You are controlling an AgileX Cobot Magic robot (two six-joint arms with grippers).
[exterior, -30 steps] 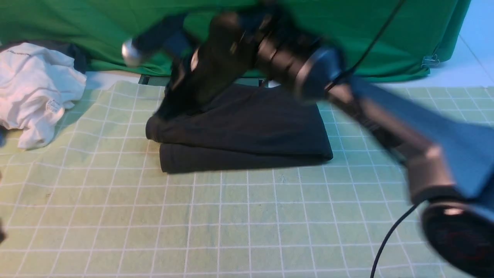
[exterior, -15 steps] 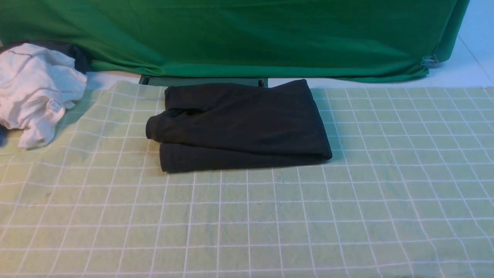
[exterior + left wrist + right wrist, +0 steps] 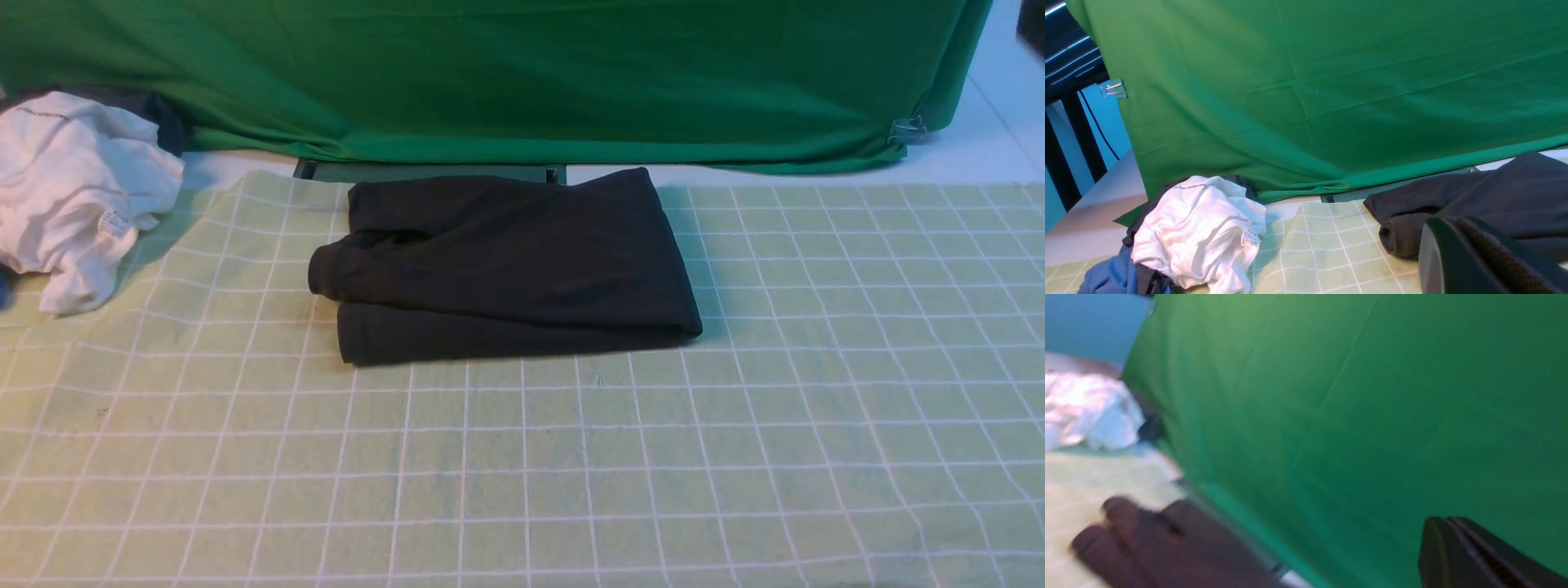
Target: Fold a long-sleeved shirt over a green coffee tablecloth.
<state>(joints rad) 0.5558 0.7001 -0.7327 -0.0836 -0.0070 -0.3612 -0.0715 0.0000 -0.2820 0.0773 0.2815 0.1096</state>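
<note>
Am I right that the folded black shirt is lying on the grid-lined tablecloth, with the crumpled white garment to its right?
Not quite: the white garment is on the left of the long-sleeved shirt, as the front view shows. The shirt does lie folded on the tablecloth.

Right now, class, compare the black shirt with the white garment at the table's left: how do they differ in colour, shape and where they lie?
The black shirt is dark; the white garment is pale with a small tag. The shirt is folded into a flat, layered rectangle; the garment is crumpled in a heap. The shirt lies mid-way along the far edge of the tablecloth; the garment sits at its far left edge, on other dark and blue clothes. Neither is held.
</note>
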